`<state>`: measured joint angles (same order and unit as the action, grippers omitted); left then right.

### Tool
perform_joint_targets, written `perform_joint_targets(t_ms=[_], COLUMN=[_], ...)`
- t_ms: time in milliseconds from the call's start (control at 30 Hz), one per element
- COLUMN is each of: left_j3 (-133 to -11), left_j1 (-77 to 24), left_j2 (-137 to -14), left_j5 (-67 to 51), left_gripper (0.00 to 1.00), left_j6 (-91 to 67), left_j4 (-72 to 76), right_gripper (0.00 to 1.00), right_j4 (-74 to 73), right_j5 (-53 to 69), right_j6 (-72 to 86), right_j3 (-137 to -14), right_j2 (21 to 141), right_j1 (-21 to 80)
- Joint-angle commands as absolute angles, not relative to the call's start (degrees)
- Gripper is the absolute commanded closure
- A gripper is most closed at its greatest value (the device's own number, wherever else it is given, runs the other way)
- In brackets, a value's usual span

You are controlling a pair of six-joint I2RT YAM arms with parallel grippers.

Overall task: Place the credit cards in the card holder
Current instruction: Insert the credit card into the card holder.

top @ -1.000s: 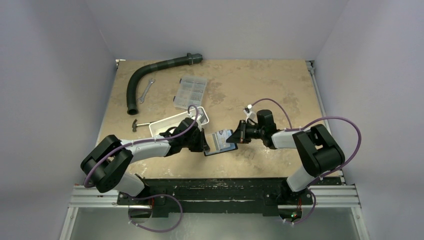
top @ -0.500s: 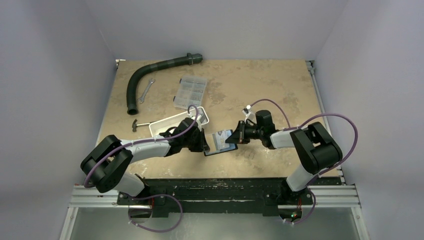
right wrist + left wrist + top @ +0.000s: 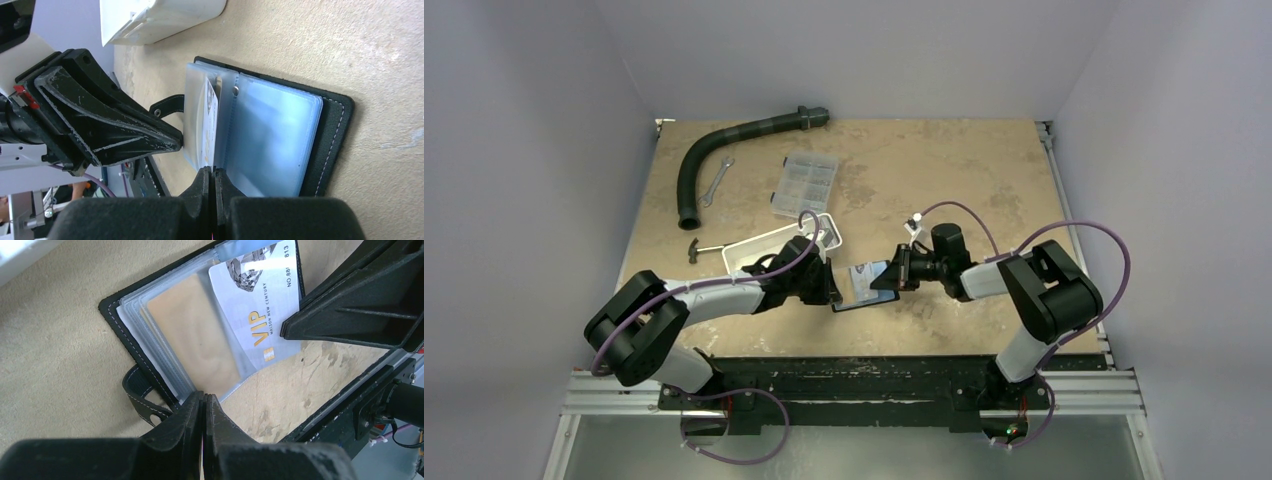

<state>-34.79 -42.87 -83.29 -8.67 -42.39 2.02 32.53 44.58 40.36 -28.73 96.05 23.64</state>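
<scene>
The right gripper (image 3: 886,276) is pinched shut on the white card (image 3: 260,300) and has slid closer to the left gripper (image 3: 835,293). The left one squeezes a clear pocket (image 3: 227,380) of the open card holder (image 3: 871,292) between them. The white card now looks partly inside. An orange card (image 3: 192,340) already sits in.

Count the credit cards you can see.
2: an orange card sleeved inside the card holder; a white VIP card sticking partly out of it. More may be hidden.

Silvery card (image 3: 256,307): gold "VIP", small "NEW CENTURY", "NO 88… 813" along edge.
</scene>
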Motion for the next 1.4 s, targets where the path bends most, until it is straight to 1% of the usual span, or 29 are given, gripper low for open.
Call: perform_joint_targets(t_ms=[0,233,600,800,1133,1367], left_j3=[-33.93,-33.66,-33.66,-33.88,-33.4,-33.32], left_j1=[-42.84,-42.81,-42.88,-42.86,-42.82,-42.84], left_j2=[-82.19,-82.18,-82.84,-83.23,-83.8,-84.3], left_j5=[-7.73,-7.73,-8.28,-8.63,-9.3,-9.74], left_gripper=[0.95,0.95,0.95,0.95,0.95,0.95], left_j6=[-41.68,-41.79,-42.04,-41.92,-42.85,-42.89], left_j4=[0.7,1.07,1.85,1.95,3.32,3.77], right_gripper=[1.0,1.0,1.0,1.0,1.0,1.0], right_j4=[31.87,31.04,29.62,29.22,42.24,43.98], right_j5=[46.43,46.53,40.65,39.34,33.01,31.0], right_j6=[41.24,44.8,49.42,50.94,62.43,64.95], right_j3=[-27.27,-25.95,-22.68,-22.0,-14.35,-13.41], right_j2=[96.06,94.73,88.19,87.9,86.64,86.14], right_j1=[24.32,24.19,24.31,24.34,25.37,26.97])
